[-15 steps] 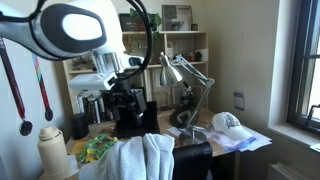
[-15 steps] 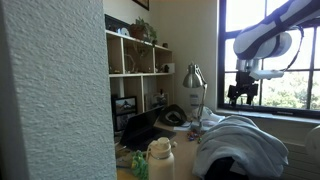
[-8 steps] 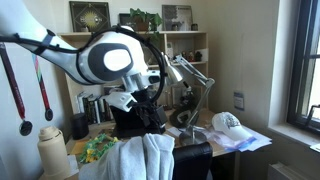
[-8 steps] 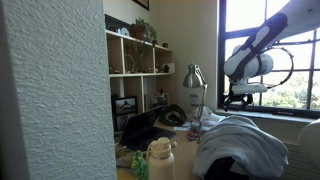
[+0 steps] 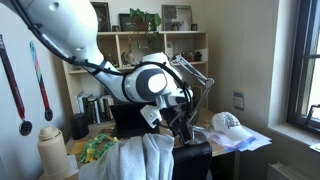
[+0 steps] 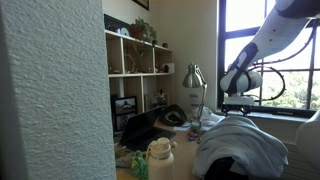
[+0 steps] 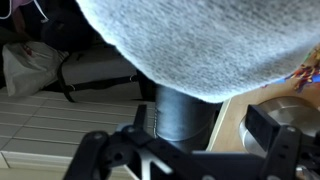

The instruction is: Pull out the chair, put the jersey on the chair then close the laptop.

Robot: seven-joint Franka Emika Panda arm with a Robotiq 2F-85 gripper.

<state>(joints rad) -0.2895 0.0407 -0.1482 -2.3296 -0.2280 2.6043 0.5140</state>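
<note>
Judging by how things lie, two of the three steps are taken as done; the chair [image 5: 196,158] is seen at the near edge of the scene, and the jersey [image 5: 148,157] is draped over its backrest, bulky and wrinkled; the laptop [image 6: 139,128] is found on the desk beyond the chair, to the left of the jersey in that exterior view, its lid raised and its screen dark, so the closing is judged to be what is left; the gripper [image 7: 195,160] is shown in the wrist view with its fingers spread wide and nothing held between them, the jersey hanging close in front of it; no contact with the laptop is seen. Against the frames of half a second and a second ago, the arm is found lowered and swung to the right, toward the desk lamp [image 5: 179,68]; the jersey, chair and laptop are unchanged.
</note>
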